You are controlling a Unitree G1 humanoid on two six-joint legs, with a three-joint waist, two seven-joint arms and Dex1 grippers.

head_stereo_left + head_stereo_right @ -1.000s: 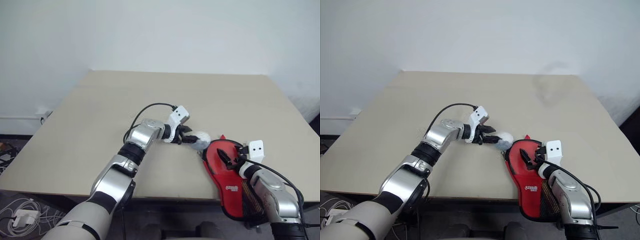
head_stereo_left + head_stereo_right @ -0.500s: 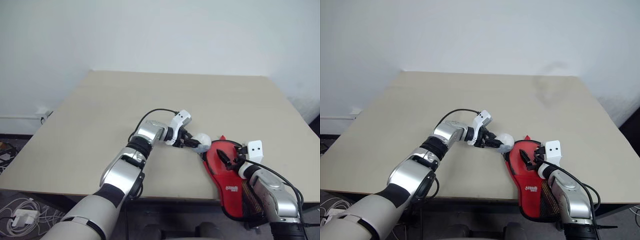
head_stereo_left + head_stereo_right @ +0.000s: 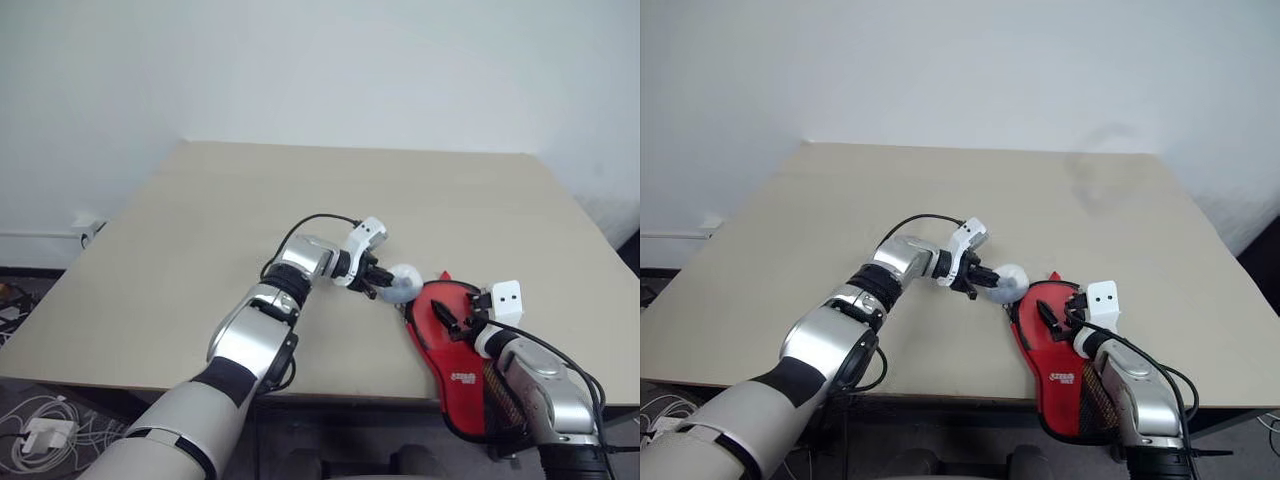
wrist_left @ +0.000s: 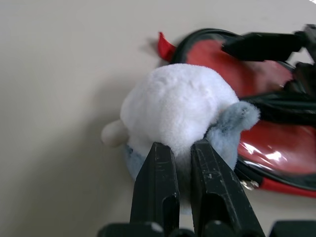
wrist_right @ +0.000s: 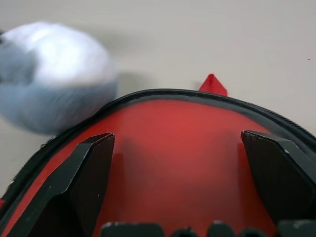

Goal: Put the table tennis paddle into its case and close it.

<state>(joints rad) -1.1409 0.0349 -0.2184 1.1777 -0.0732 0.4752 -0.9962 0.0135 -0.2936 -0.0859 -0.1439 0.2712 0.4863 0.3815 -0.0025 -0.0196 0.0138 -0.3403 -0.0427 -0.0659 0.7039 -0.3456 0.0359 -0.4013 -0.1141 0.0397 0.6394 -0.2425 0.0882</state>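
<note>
Case [image 3: 458, 345], red with a black edge, is lying on the table [image 3: 200, 230] at its near right edge, round end pointing toward 11 o'clock, narrow end overhanging toward the viewer. Whether the paddle is sitting inside cannot be told. The right gripper [image 3: 452, 321] is hovering over the round end of the case, its fingers [image 5: 91, 173] spread wide with nothing between them. Just beyond, at 10 o'clock from the case and touching its rim, a white-and-blue plush toy [image 4: 180, 116] is resting on the table. The left gripper [image 4: 178, 170] is reaching in from 9 o'clock, its fingers [image 4: 157, 187] pressed together, pinching the toy's fluffy fabric.
</note>
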